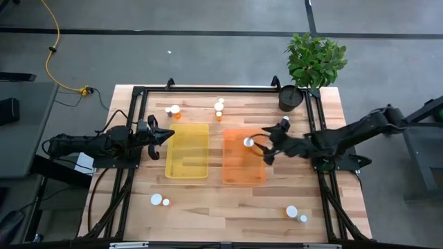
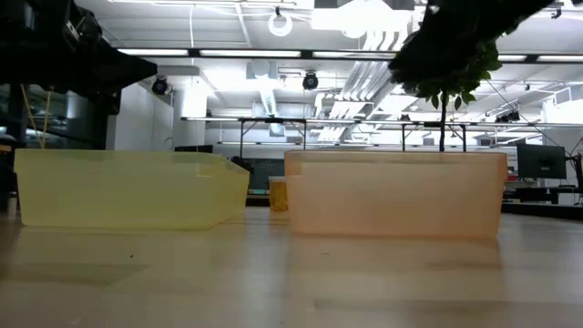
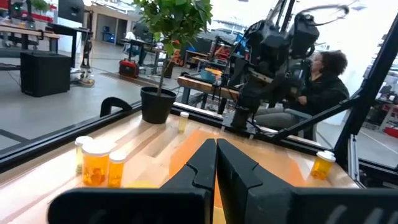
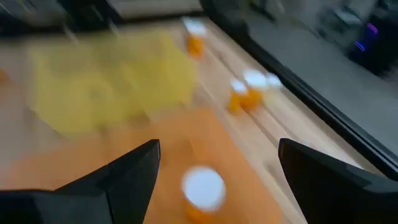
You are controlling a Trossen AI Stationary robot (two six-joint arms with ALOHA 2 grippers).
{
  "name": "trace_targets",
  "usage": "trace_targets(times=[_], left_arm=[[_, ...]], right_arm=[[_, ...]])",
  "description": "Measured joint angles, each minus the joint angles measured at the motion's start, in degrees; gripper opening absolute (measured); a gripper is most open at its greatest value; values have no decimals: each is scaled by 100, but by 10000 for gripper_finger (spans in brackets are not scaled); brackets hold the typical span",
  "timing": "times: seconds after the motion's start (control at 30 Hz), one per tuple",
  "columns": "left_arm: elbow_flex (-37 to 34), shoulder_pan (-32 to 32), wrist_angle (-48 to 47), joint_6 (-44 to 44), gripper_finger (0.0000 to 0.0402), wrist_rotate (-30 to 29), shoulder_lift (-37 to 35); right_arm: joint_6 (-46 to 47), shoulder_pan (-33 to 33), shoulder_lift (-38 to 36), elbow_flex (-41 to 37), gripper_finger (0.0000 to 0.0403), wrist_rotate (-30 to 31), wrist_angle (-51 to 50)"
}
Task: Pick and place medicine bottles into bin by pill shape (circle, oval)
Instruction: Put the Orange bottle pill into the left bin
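Two dark fingers of the right gripper stand wide apart over the orange translucent plastic tray, and below them sits a small orange translucent pill bottle with a round white cap. In the right wrist view that bottle lies in the gap with clear space on both sides, so neither finger touches it. It is inside the far part of the orange tray.

The left gripper has its fingers pressed together and holds nothing. It hangs at the far left edge of the yellow translucent plastic tray, which stands just left of the orange tray.

Other medicine bottles stand on the wooden slatted table. One bottle stands beyond the yellow tray's far edge, with a smaller white-capped one close at its left. A cluster of bottles stands at the far middle, beyond the gap between the trays. A single bottle stands near the black pot of the green leafy plant at the far right corner. Two white caps show at the near left, and two more at the near right.

In the left wrist view a seated person in dark clothing is in the room beyond the table.
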Motion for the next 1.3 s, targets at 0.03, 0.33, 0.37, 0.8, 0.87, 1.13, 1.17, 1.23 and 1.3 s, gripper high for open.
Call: trace_targets(times=[0.03, 0.33, 0.37, 0.8, 0.87, 1.13, 1.17, 1.23, 1.3], left_arm=[[2, 0, 30, 0, 3, 0, 0], [0, 0, 193, 8, 3, 7, 0], [0, 2, 196, 48, 3, 7, 0], [2, -64, 553, 91, 61, -539, 193], [32, -122, 700, 24, 91, -732, 386], [603, -388, 699, -153, 198, -1688, 1890], [681, -411, 700, -158, 208, -1794, 2137], [829, -415, 690, -249, 225, -1959, 2629], [1040, -401, 557, -317, 239, -2071, 3111]], right_arm=[[-212, 6, -155, -279, 320, -35, 655], [-2034, -577, -375, -1708, 320, -653, 4430], [-2113, -630, -372, -1691, 320, -662, 4456], [-2140, -747, -373, -1498, 320, -1014, 4443], [-2092, -747, -373, -1498, 320, -1013, 4442], [-2012, -747, -373, -1498, 320, -1010, 4438], [-2012, -747, -373, -1498, 320, -1008, 4435], [-2012, -747, -373, -1498, 320, -1008, 4429], [-2010, -747, -371, -1498, 320, -1002, 4403]])
